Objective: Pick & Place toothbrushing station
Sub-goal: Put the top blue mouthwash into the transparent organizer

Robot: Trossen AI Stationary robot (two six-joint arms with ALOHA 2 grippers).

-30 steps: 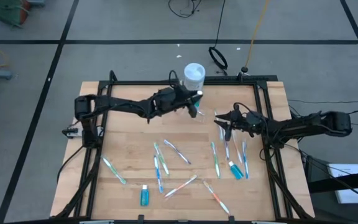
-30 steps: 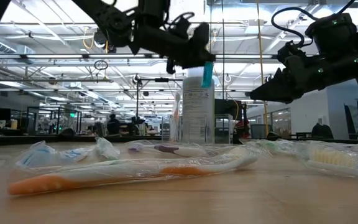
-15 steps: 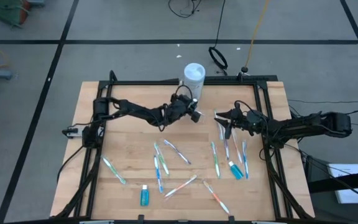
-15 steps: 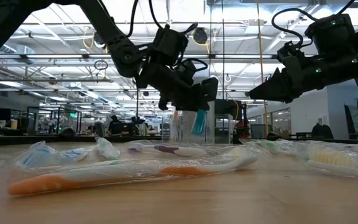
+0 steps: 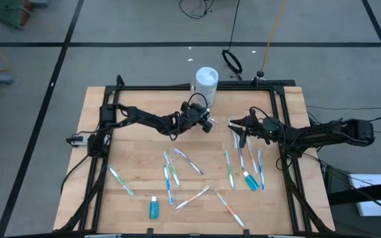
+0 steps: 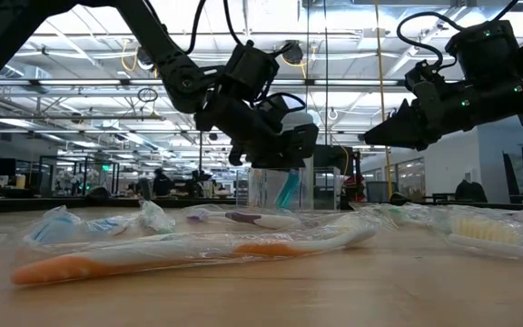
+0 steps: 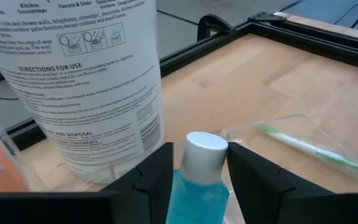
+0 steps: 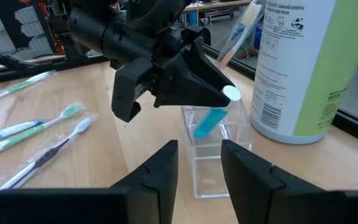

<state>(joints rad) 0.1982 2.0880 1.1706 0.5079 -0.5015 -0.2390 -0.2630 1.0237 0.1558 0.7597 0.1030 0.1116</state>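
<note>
Standing near the wooden tabletop's (image 5: 137,152) far edge, the small clear plastic holder (image 8: 211,149) contains a blue white-capped tube (image 8: 213,115). Left gripper (image 8: 185,81) fingers flank the tube cap, apparently released. Right gripper (image 5: 238,130) hovers nearby, parted, empty.

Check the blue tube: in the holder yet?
In. The blue tube leans inside the clear holder, white cap above the rim, left gripper right over it.

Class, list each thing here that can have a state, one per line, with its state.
Left gripper: over the clear holder, fingers apart beside the blue tube.
Blue tube: capped, tilted, inside the clear holder.
Right gripper: open, empty.
White-capped container: upright, closed.
</note>
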